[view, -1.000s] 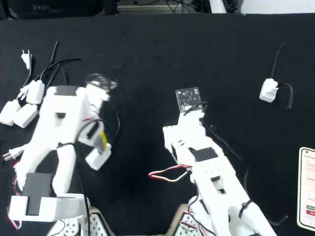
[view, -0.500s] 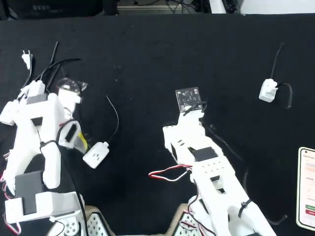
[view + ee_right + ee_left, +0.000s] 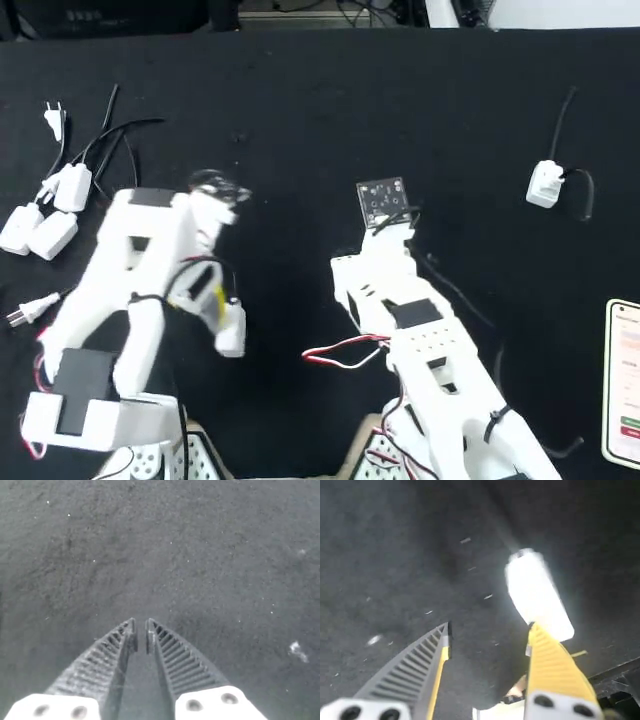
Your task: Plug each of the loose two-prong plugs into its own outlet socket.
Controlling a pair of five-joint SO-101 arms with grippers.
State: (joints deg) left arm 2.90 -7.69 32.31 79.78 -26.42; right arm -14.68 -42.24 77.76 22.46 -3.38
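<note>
Lining up matters most here: the left gripper (image 3: 489, 627) hangs spread wide and empty, with the white socket block (image 3: 537, 592) lying on the black table (image 3: 395, 555) just beside its yellow fingertip (image 3: 536, 636). I'd centre the jaws over it before squeezing. Meanwhile the right gripper (image 3: 140, 630) is pinched together, empty.

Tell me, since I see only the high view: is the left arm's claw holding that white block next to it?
Observer: No. The left wrist view shows the left gripper open, with nothing between its fingers.
Operator: So where is the block?
Observer: The block lies just past the tip of the yellow finger, outside the gap.
Operator: And the other claw?
Observer: The right gripper is shut on nothing, over bare black table.
</note>
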